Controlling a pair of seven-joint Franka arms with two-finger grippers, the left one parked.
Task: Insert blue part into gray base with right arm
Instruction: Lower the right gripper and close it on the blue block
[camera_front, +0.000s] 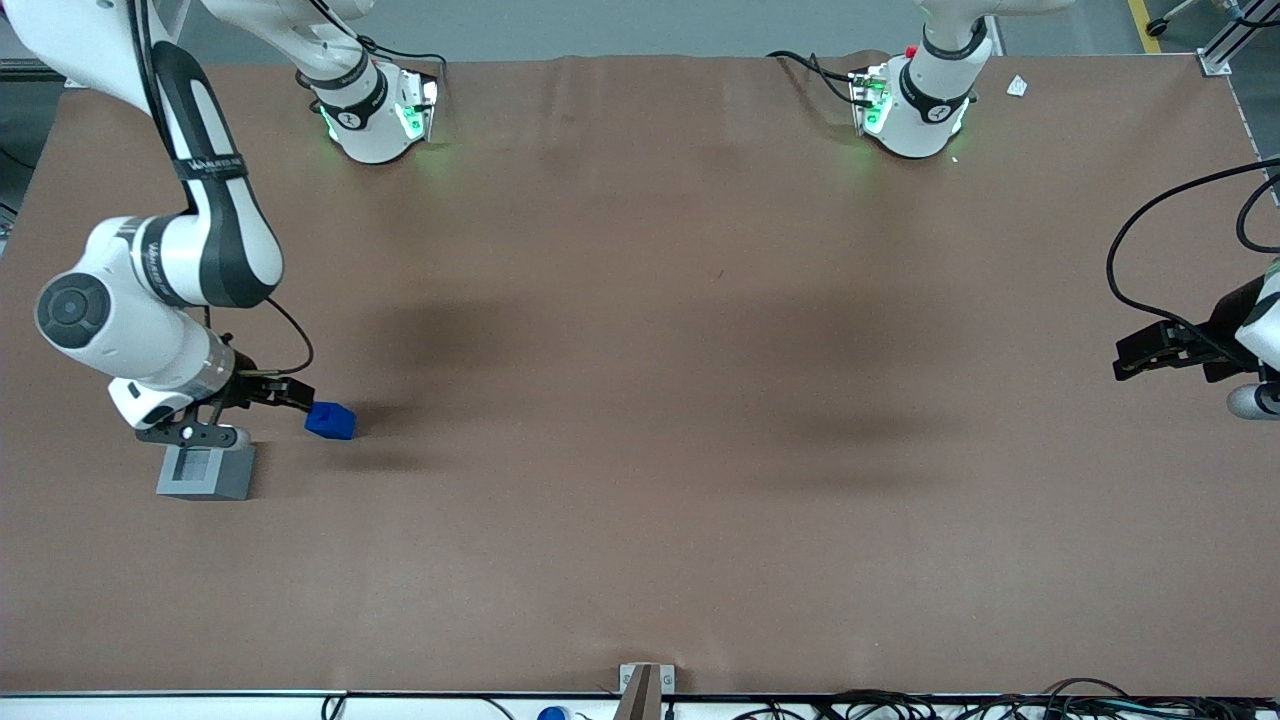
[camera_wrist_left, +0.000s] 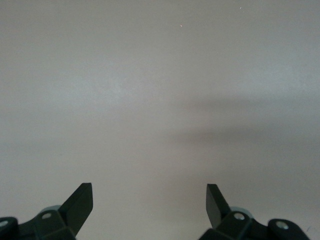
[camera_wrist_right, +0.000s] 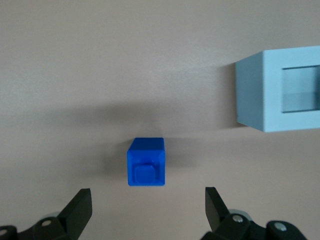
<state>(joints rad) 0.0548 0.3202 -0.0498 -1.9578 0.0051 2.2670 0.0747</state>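
**Hovering end effector beside the blue part**

Hovering just above the brown bench (camera_front: 640, 500), the right arm (camera_front: 150, 290) holds its end effector (camera_wrist_right: 148, 210) with fingers (camera_wrist_right: 80, 205) spread wide and empty. The blue part (camera_wrist_right: 146, 161) lies on the bench just ahead of the fingertips, untouched, stub visible. The gray base (camera_wrist_right: 277, 90) stands near the blue part, apart from it, recess up.
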